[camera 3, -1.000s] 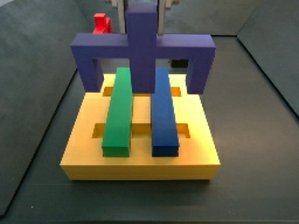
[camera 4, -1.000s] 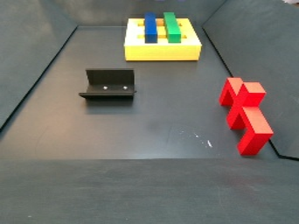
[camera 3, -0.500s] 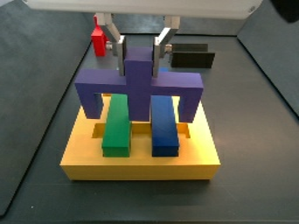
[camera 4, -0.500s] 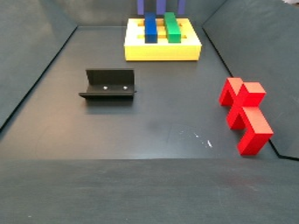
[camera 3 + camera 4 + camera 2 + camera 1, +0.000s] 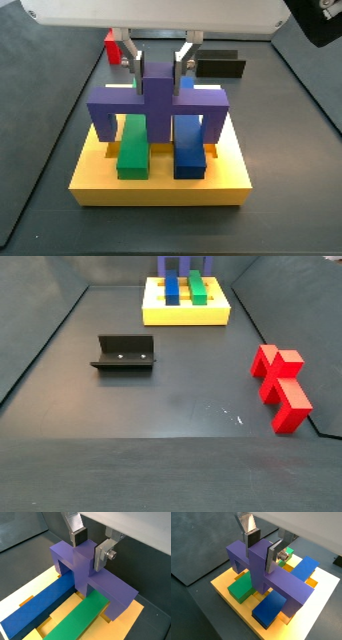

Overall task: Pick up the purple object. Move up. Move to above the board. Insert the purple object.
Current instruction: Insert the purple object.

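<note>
Both wrist views show the hand [image 5: 261,544] clamped on the central stub of the purple object [image 5: 264,574], silver fingers [image 5: 103,554] pressing each side. Against the yellow board [image 5: 160,180], the purple object has come lower than half a second ago: its crossbar now sits across the green bar [image 5: 132,143] and blue bar [image 5: 189,145], legs reaching down at the board's sides. Well apart from the board, the fixture [image 5: 126,352] and red piece [image 5: 281,384] lie unmoved.

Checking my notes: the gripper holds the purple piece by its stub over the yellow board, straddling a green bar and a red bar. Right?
Not quite. The gripper does hold the purple object by its stub over the board, but it straddles a green bar and a blue bar, as the side view shows.
</note>
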### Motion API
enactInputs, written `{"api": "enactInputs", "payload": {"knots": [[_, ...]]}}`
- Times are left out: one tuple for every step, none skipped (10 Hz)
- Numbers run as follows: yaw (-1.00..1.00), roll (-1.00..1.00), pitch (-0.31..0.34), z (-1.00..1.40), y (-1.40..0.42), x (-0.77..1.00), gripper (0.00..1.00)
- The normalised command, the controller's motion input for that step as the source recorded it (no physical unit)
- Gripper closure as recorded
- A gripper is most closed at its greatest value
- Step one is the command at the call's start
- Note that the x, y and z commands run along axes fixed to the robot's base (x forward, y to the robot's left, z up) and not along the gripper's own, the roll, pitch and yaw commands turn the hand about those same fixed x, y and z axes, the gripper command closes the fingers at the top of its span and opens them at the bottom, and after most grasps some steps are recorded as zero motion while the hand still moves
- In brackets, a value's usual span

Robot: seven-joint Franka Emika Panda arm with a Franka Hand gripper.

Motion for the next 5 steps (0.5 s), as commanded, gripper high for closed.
{"api": "enactInputs", "payload": {"knots": [[0.01,0.00,0.000,0.00,-0.04,0.00,1.00],[0.01,0.00,0.000,0.00,-0.08,0.00,1.00],[0.00,0.00,-0.027,-0.04,-0.13,-0.07,1.00],[0.00,0.00,0.000,0.00,-0.15,0.00,1.00],[0.00,-0.04,-0.019,-0.04,-0.11,0.00,1.00]]}}
